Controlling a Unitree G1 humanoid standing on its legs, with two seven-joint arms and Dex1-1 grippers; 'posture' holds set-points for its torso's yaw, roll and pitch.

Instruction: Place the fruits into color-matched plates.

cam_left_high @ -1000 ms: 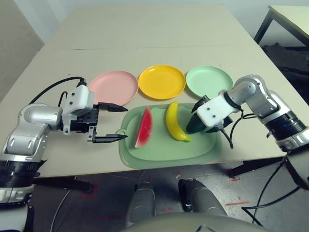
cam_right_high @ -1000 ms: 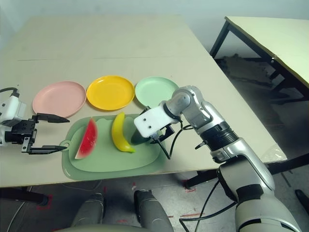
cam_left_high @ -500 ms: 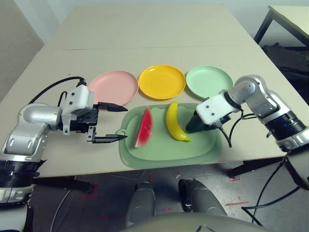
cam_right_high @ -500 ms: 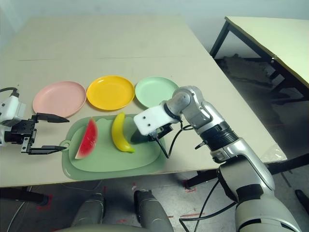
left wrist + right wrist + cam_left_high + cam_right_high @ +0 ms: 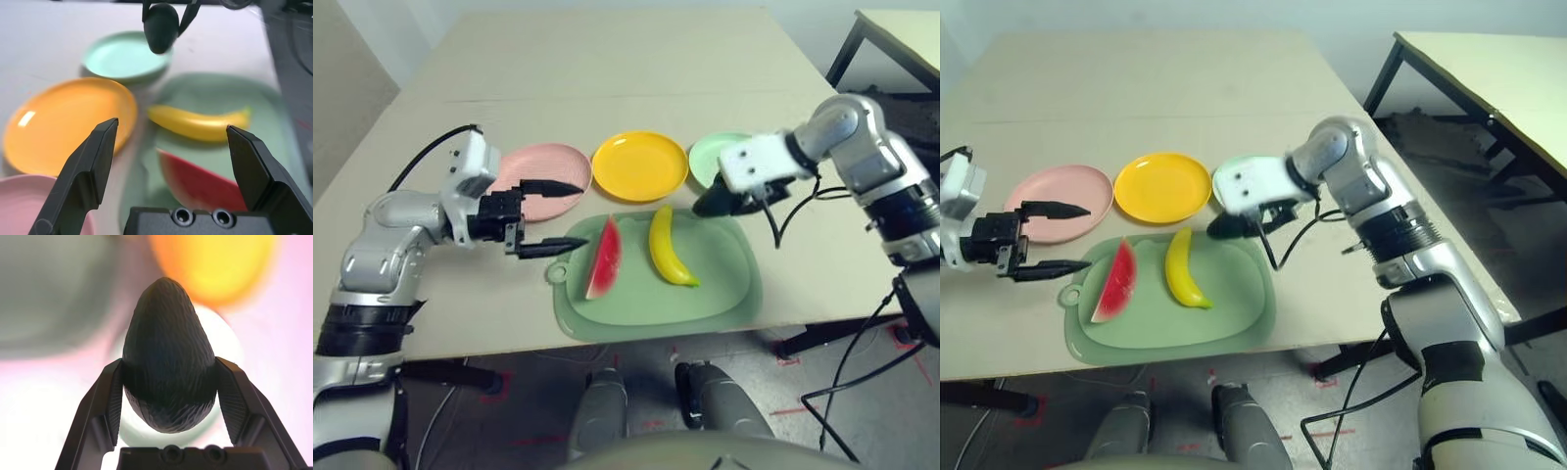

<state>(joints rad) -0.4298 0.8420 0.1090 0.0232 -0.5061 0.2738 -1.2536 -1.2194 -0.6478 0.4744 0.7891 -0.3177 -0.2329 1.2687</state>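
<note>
With my right tool (image 5: 169,374) I grip the toy avocado (image 5: 168,352) by its two flanks at the wide part, one finger on each side, and its narrow end points away from the tool. I judge this hold is chosen because the roundness there gives the fingers a firm seat. The avocado is lifted above the mat, near the mint green plate (image 5: 707,157), which matches its colour best, so I think the next move is to carry it over that plate and lower it before I release.

The toy banana (image 5: 668,247) and the watermelon wedge (image 5: 605,258) lie side by side on the green mat (image 5: 705,311). The orange-yellow plate (image 5: 639,166) and the pink plate (image 5: 548,176) stand on the bench (image 5: 597,78) beyond, probably for these two. My left tool (image 5: 585,215) is open and empty beside the wedge, I suppose so that it is ready for it.
</note>
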